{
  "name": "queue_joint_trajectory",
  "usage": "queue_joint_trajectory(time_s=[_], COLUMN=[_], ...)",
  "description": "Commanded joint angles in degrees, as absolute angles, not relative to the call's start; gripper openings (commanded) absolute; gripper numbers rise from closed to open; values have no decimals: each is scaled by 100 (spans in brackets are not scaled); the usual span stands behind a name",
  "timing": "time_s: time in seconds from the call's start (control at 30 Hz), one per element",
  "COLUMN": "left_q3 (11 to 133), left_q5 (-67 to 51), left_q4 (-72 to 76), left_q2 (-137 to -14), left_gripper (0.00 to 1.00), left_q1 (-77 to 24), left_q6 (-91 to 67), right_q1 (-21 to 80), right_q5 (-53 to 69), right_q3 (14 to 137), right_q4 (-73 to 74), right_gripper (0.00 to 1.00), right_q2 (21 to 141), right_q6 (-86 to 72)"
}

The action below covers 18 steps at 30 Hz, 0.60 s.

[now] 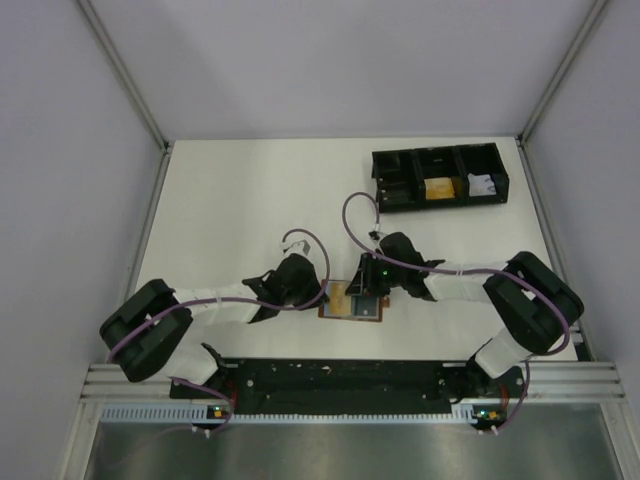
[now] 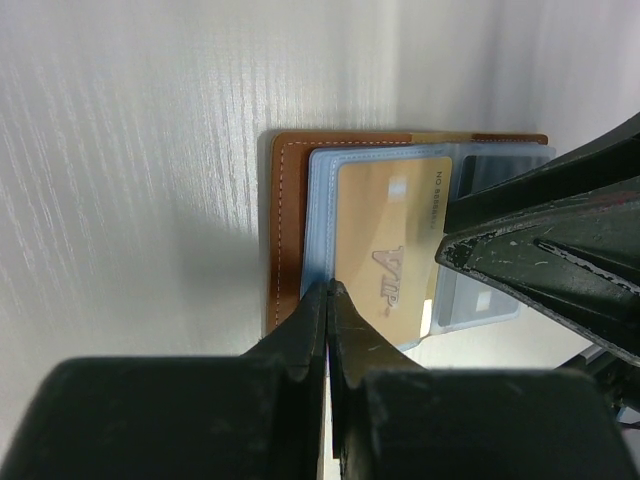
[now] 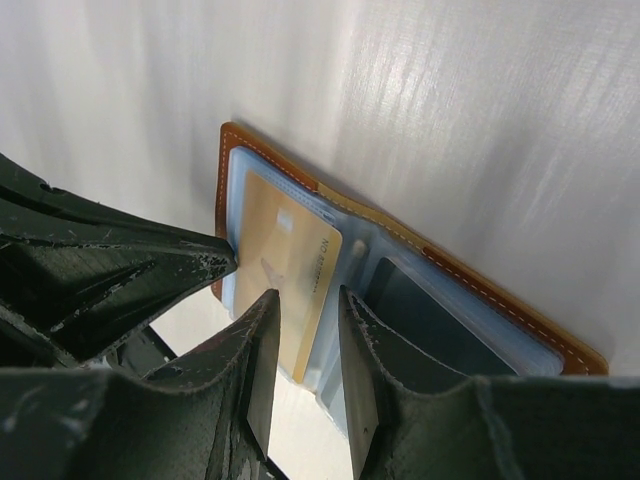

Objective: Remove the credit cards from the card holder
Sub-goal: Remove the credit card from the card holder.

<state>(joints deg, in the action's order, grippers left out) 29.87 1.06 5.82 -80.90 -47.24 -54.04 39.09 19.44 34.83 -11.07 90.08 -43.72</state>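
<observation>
The brown card holder (image 1: 343, 304) lies open on the table between the two grippers. Its clear blue sleeves hold a gold card (image 2: 385, 255) and a dark card (image 3: 430, 320). My left gripper (image 2: 328, 292) is shut, its tips resting on the left edge of the sleeve next to the brown cover (image 2: 285, 230). My right gripper (image 3: 307, 305) is open by a narrow gap, and its fingers (image 3: 262, 335) straddle the near edge of the gold card (image 3: 285, 265), which sticks partly out of its sleeve. In the top view the left gripper (image 1: 322, 296) and the right gripper (image 1: 368, 297) are apart, with the gold card showing between them.
A black three-compartment tray (image 1: 385, 185) stands at the back right, with a yellow item (image 1: 437, 189) and a white item (image 1: 481, 184) in it. White walls enclose the table on three sides. The arm bases sit on the rail at the near edge.
</observation>
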Motion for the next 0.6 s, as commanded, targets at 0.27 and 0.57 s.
queue_joint_trajectory(time_s=[0.27,0.57], left_q3=[2936,2927], left_q5=[88,184], left_q4=[281,167], left_q2=[-8323,-8305], left_gripper=[0,0], left_q1=[-4711,-4711], left_q6=[-5352,-5361], right_q1=[3894,3753], right_q5=[2275,2522], right_q3=[3375,3147], right_q4=[-1782,-2250], right_gripper=[29,8], right_q2=[9263,9325], right_q6=[-4535,-4623])
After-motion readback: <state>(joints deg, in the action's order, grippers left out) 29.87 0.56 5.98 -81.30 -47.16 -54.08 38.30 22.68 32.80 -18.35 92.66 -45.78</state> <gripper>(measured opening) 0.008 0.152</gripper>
